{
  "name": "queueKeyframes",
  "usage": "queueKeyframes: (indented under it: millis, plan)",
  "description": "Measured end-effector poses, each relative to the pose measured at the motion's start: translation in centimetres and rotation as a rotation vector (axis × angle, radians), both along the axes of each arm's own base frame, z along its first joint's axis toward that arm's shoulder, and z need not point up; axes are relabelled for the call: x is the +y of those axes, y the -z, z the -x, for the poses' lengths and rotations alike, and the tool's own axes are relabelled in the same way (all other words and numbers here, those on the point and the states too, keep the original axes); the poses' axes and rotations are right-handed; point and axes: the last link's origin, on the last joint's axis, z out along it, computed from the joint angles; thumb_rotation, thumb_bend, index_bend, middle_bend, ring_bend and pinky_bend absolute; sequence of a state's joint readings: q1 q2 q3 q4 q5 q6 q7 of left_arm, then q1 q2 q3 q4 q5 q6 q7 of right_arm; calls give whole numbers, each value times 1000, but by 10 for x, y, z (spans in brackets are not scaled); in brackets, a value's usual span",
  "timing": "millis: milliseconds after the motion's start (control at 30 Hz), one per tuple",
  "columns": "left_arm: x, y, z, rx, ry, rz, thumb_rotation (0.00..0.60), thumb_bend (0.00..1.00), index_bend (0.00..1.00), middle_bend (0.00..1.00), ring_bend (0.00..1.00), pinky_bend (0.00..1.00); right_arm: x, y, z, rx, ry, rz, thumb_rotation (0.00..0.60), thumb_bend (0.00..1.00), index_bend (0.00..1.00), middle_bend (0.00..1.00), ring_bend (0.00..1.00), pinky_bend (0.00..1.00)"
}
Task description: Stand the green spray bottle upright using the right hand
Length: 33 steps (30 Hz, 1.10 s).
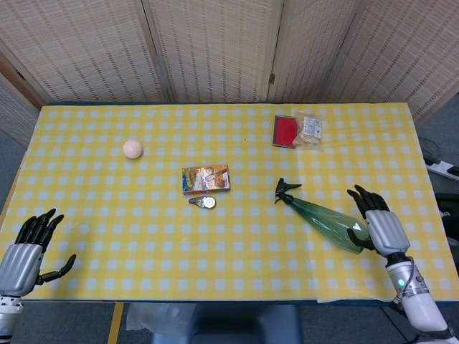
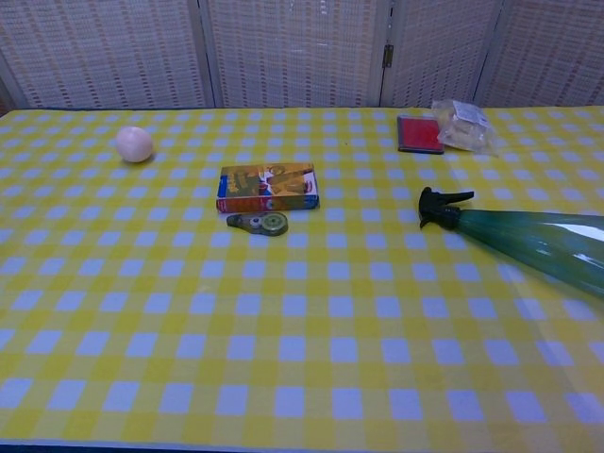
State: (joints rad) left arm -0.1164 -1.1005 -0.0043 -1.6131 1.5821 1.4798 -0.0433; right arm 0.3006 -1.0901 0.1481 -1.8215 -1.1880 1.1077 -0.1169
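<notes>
Reaching beside the base of the fallen bottle, the right hand (image 1: 376, 223) has its dark fingers (image 1: 361, 196) spread and holds nothing.

Lying on its side just left of that hand on the yellow-and-white checked tablecloth (image 1: 143, 236), the green translucent plastic spray bottle (image 1: 326, 224) points its black trigger nozzle (image 1: 285, 190) toward the table's middle; whether the hand touches its base cannot be told. Farther out lie a small round tape dispenser (image 1: 204, 202), a colourful printed box (image 1: 206, 178), a red packet (image 1: 285, 130) touching a clear snack bag (image 1: 310, 130), and a pale pink ball (image 1: 132, 148). At the near left edge, the left hand (image 1: 26, 250) rests with fingers apart, holding nothing.
</notes>
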Motion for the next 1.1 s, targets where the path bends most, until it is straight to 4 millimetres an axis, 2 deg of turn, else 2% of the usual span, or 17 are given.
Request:
queueKeyframes:
  millis: [267,433,600,800,1100]
  plan:
    - [-2,-8,6,-40,-28,-7,229,378,0,3,0,0,-42,17,-29,42,133,-91,600,432,0,3,63,0]
    - [-2,-11,6,-61,-24,-1,229,378,0,2,0,0,-63,45,-56,88,156,-183,600,431,0,28,76,0]
    - [-2,-14,7,-72,-21,-3,227,379,0,3,0,0,-73,76,-78,139,149,-267,600,431,0,76,98,0]
    - [-2,-16,8,-83,-17,-1,229,379,0,2,0,0,-78,93,-78,175,169,-282,600,431,3,126,130,0]
    - [-2,-17,8,-92,-16,0,227,387,0,3,0,0,-78,99,-69,188,212,-301,600,431,67,183,190,0]
